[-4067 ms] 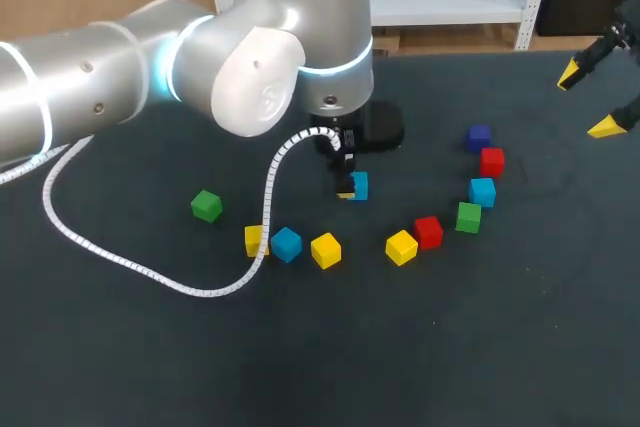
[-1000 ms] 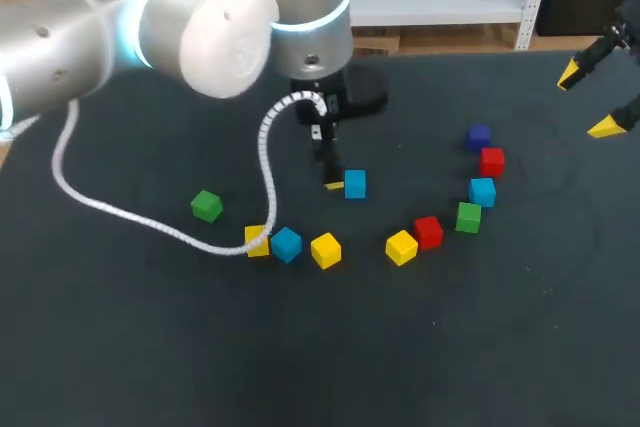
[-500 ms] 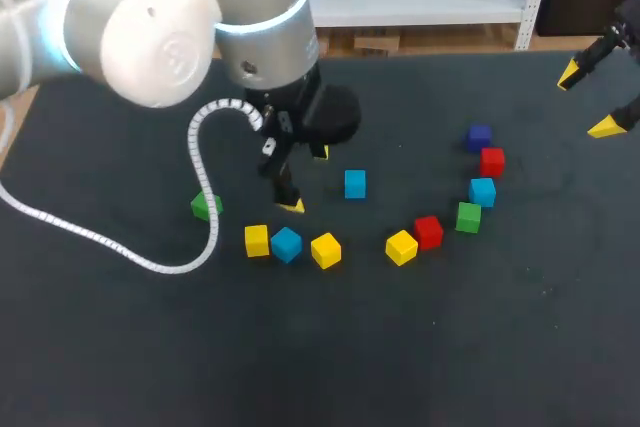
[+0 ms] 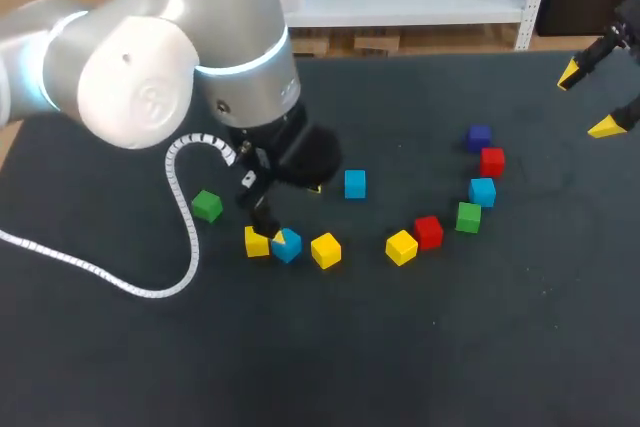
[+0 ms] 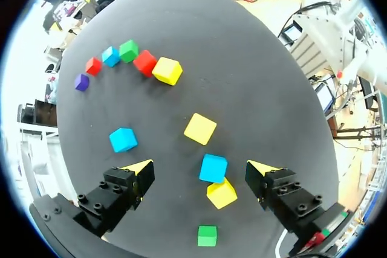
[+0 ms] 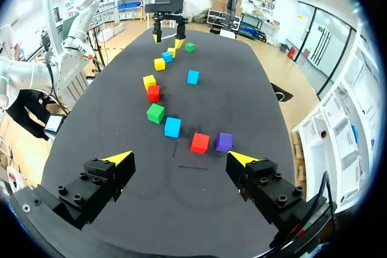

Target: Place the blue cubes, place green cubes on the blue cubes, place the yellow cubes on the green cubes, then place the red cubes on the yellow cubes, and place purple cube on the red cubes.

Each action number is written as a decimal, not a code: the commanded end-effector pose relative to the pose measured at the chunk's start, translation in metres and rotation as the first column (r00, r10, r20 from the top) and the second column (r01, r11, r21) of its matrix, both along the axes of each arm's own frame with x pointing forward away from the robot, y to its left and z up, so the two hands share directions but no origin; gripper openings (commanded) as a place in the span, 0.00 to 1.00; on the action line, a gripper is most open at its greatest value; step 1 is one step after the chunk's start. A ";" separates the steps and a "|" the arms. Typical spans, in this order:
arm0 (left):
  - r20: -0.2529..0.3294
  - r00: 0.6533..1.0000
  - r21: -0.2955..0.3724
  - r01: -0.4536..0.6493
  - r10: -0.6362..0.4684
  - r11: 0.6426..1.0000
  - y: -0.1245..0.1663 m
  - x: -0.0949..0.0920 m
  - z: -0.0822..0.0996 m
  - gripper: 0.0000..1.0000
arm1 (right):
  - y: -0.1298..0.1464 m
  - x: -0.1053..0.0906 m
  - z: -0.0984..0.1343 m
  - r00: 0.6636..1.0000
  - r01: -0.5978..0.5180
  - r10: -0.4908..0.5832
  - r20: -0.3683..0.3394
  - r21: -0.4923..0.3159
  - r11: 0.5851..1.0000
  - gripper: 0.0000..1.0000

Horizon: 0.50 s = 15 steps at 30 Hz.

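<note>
The left gripper was seen with its fingers spread wide, and nothing was held in it. A small light-blue cube was lying on the dark table in the space between the two fingers, gripped by neither of them. A yellow cube was touching this cube at one side, and a second yellow cube was found just ahead of it. A green cube was located under the gripper. Another blue cube was placed apart, ahead of one finger. Farther ahead, a curved row was formed by a third yellow cube, a red cube, a second green cube, a third blue cube, a second red cube and a purple cube. The right gripper was kept near the table's right edge, well apart from all cubes, its fingers equally far apart with nothing between them.
</note>
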<state>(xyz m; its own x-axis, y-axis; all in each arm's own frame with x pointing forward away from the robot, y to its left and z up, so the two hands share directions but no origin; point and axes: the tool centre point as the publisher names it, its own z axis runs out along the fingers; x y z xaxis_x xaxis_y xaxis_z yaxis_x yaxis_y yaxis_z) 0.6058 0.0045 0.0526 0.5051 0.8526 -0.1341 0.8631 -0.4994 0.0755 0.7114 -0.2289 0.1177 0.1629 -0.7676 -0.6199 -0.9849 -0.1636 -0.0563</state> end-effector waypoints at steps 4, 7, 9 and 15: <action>-0.006 1.000 -0.007 0.011 -0.011 1.000 0.001 -0.008 -0.011 1.00 | 0.000 0.000 0.000 1.000 -0.001 0.001 0.000 0.002 1.000 1.00; -0.005 1.000 0.002 0.007 -0.007 1.000 0.001 -0.009 -0.018 1.00 | 0.000 0.000 0.000 1.000 -0.001 0.001 0.000 0.002 1.000 1.00; -0.006 1.000 0.005 0.007 -0.007 1.000 0.002 -0.010 -0.022 1.00 | 0.000 0.000 0.000 1.000 -0.001 0.001 0.000 0.002 1.000 1.00; -0.012 1.000 0.011 0.008 -0.008 1.000 0.004 -0.010 -0.030 1.00 | 0.000 0.000 0.000 1.000 -0.001 0.001 0.000 0.002 1.000 1.00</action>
<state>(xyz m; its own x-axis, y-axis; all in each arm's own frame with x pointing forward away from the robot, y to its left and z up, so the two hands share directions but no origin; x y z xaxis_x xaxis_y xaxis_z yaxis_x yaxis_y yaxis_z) 0.5943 0.0095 0.0259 0.5099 0.8505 -0.1292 0.8601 -0.5066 0.0592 0.7114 -0.2290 0.1177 0.1629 -0.7676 -0.6199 -0.9849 -0.1636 -0.0563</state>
